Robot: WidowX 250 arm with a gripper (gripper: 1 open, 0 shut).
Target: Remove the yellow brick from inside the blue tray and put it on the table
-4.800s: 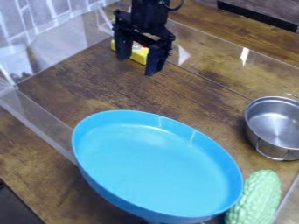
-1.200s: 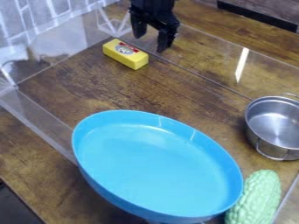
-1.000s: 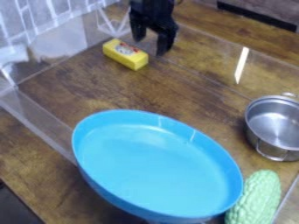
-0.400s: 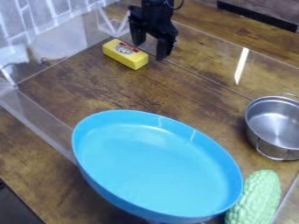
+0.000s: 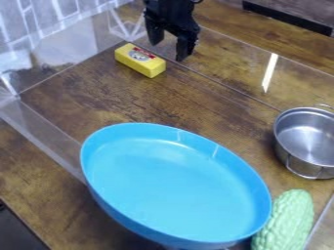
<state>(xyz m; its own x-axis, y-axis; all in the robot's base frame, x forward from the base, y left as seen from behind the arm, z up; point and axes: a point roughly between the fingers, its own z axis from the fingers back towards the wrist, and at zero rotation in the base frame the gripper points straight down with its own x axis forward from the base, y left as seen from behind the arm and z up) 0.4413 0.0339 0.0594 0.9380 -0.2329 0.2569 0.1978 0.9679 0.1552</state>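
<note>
The yellow brick (image 5: 140, 60) lies flat on the dark wood table (image 5: 216, 103) at the back left, outside the blue tray (image 5: 175, 182). The tray, a large round light-blue dish, fills the front centre and holds nothing. My black gripper (image 5: 170, 42) hangs just behind and to the right of the brick, apart from it. Its fingers (image 5: 185, 46) point down, open, with nothing between them.
A small steel bowl (image 5: 310, 142) stands at the right edge. A bumpy pale-green vegetable shape (image 5: 286, 224) lies at the front right beside the tray. Clear plastic walls (image 5: 53, 68) edge the table at the left and back.
4.8 s ago the gripper was down around the brick; now the brick lies free on the table. Over the last second the open gripper only shifted slightly above it.
</note>
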